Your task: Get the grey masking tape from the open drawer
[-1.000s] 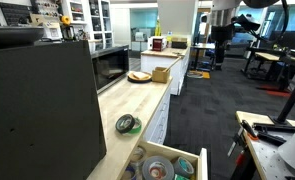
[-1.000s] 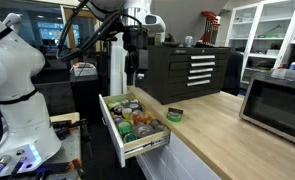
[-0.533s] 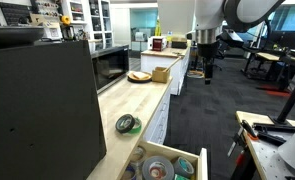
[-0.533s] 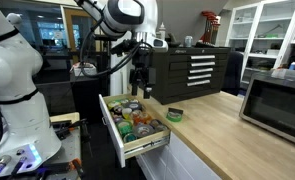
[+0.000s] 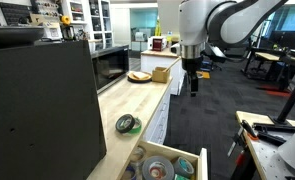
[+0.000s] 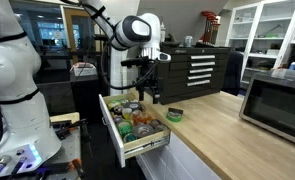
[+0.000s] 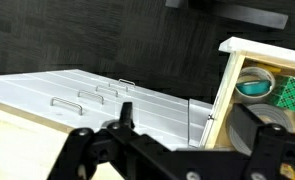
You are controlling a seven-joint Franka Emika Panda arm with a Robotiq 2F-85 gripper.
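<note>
The open drawer of pale wood is pulled out of the cabinet run and holds several tape rolls; it also shows in an exterior view and at the right of the wrist view. In the wrist view a grey round shape, likely the grey masking tape, lies in the drawer beside a teal roll, partly hidden by a finger. My gripper hangs open and empty above the drawer's far end. It also shows in an exterior view and the wrist view.
A dark roll with a green rim lies on the light wooden counter, also seen in the other exterior view. A black tool chest and a microwave stand behind. White drawer fronts lie left of the open drawer.
The arm has swung from further away towards the open drawer and lowered; the gripper now hangs just over the drawer's end. Nothing in the drawer has moved.
</note>
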